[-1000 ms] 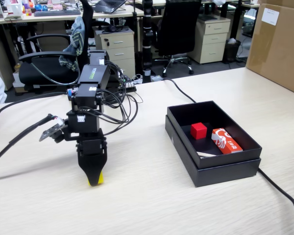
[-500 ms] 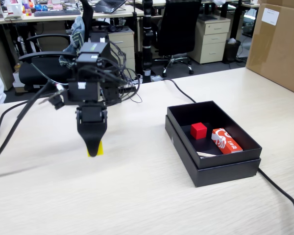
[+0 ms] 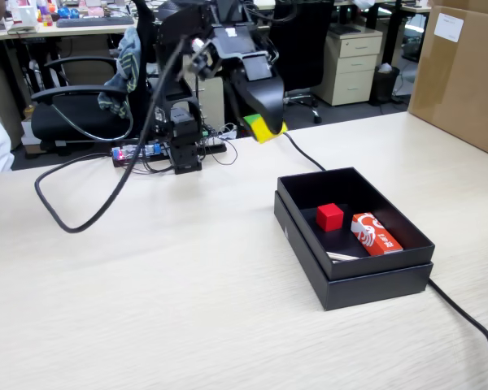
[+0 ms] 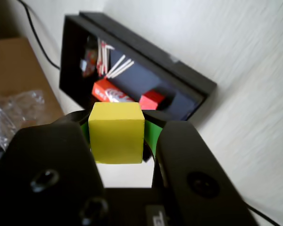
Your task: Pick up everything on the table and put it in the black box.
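A small yellow cube [image 3: 266, 129] [image 4: 116, 133] hangs high in the air, pinched between the black jaws of my gripper [image 3: 263, 126] [image 4: 117, 123], which is shut on it. In the fixed view it is above the table's [image 3: 146, 284] far edge, up and left of the black box [image 3: 354, 280]. In the wrist view the black box [image 4: 188, 80] lies ahead beyond the cube. A green pad lines the jaw to the cube's right in the wrist view.
Inside the box lie a red cube [image 3: 329, 216], a red-and-white packet [image 3: 376, 233] and pale sticks [image 4: 115, 66]. A big brown carton [image 3: 464, 73] stands at the right. Black cables [image 3: 73, 203] cross the table; one cable [image 3: 472, 325] runs past the box.
The arm has swung up and to the right with the yellow cube, from low over the table's left part to high near the far edge, closer to the box.
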